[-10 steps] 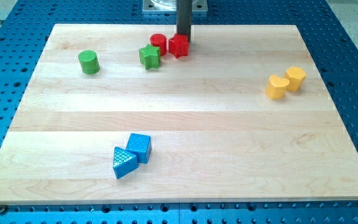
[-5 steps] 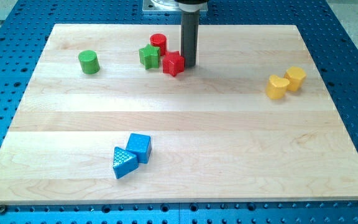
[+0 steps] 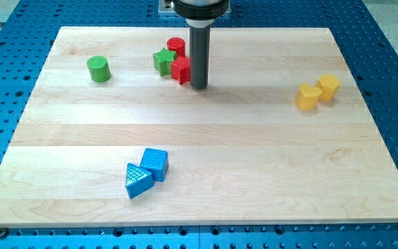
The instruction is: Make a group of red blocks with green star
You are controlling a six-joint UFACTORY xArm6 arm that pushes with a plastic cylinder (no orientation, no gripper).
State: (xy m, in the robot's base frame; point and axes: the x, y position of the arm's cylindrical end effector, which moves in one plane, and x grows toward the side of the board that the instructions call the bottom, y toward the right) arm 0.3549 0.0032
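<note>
your straight dark rod came down from the far edge of the pale wooden surface [image 3: 365, 159], and my tip [image 3: 199, 86] sat on the wood just at the view's right of the red plastic block [image 3: 180, 70], whose shape was partly hidden by the rod; tip and block looked to be touching. there was no claw on this arm, so you had nothing to read as wide, narrow or holding. the green plastic star [image 3: 162, 61] lay near the far edge, left of centre, touching that red block on its right side. the red plastic cylinder [image 3: 176, 46] stood just behind the star and the red block, close against them, so the three sat bunched together. the green plastic cylinder [image 3: 98, 68] stood apart, nearer the left edge. the two yellow plastic blocks [image 3: 318, 92] sat touching each other near the right edge. the blue plastic cube [image 3: 155, 164] and the blue plastic triangle [image 3: 137, 181] lay touching toward the near edge, left of centre.
</note>
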